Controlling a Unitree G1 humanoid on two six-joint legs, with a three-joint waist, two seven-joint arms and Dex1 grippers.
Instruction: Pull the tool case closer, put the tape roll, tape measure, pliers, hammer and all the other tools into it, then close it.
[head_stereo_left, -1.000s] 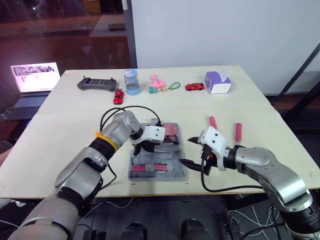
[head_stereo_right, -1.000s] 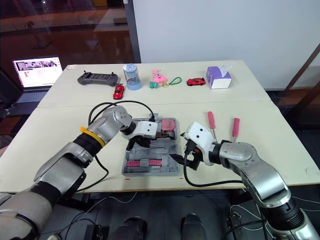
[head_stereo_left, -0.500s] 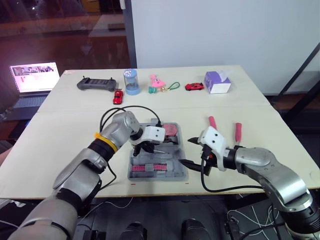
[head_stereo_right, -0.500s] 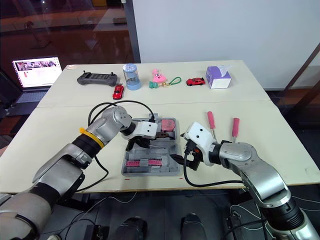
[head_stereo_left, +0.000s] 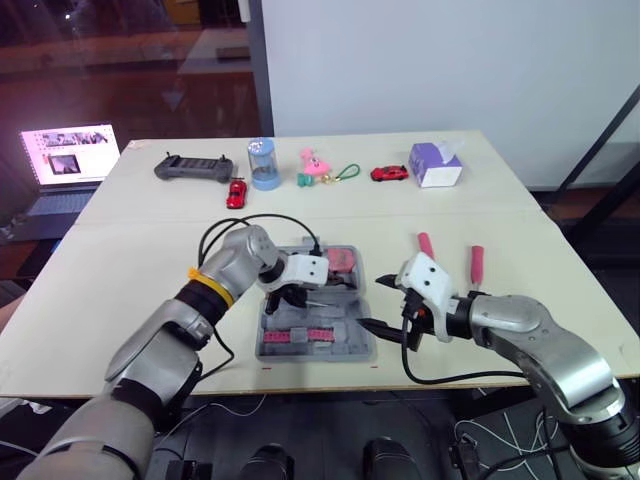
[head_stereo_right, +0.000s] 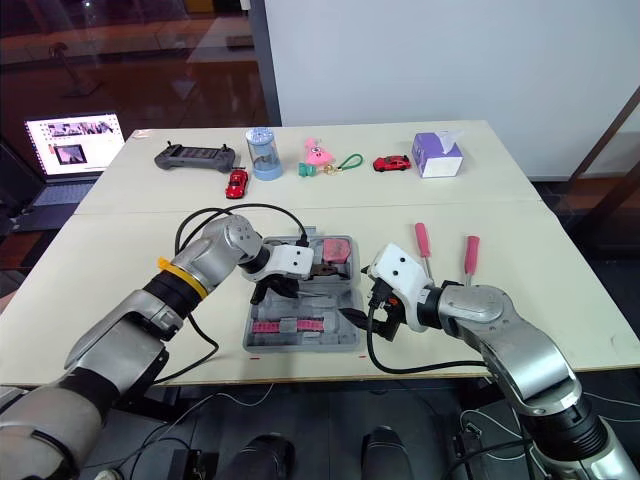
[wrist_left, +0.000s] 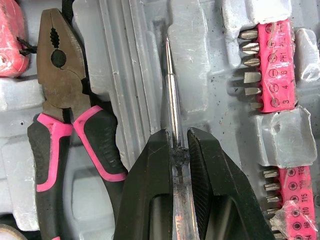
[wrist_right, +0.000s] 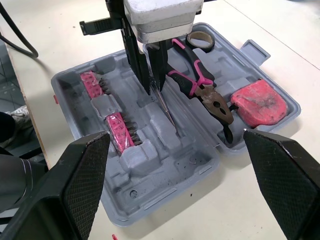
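The grey tool case (head_stereo_left: 365, 345) lies open at the table's front middle. In it are pink-handled pliers (wrist_left: 60, 90), a red tape measure (wrist_right: 257, 102), a tape roll (wrist_right: 200, 40) and pink bit strips (wrist_left: 272, 65). My left gripper (wrist_left: 179, 150) reaches down into the case, shut on a thin screwdriver (wrist_left: 172, 100) whose shaft lies along a moulded slot. My right gripper (head_stereo_left: 385, 305) is open beside the case's right edge, holding nothing. Two pink-handled tools (head_stereo_left: 425, 243) (head_stereo_left: 477, 262) lie on the table to the right of the case.
Along the far edge stand a black controller (head_stereo_left: 193, 167), a blue cylinder (head_stereo_left: 263, 163), two red toy cars (head_stereo_left: 236, 193) (head_stereo_left: 389, 173), a pink toy (head_stereo_left: 313, 163) and a tissue box (head_stereo_left: 436, 164). A laptop (head_stereo_left: 70, 155) sits far left.
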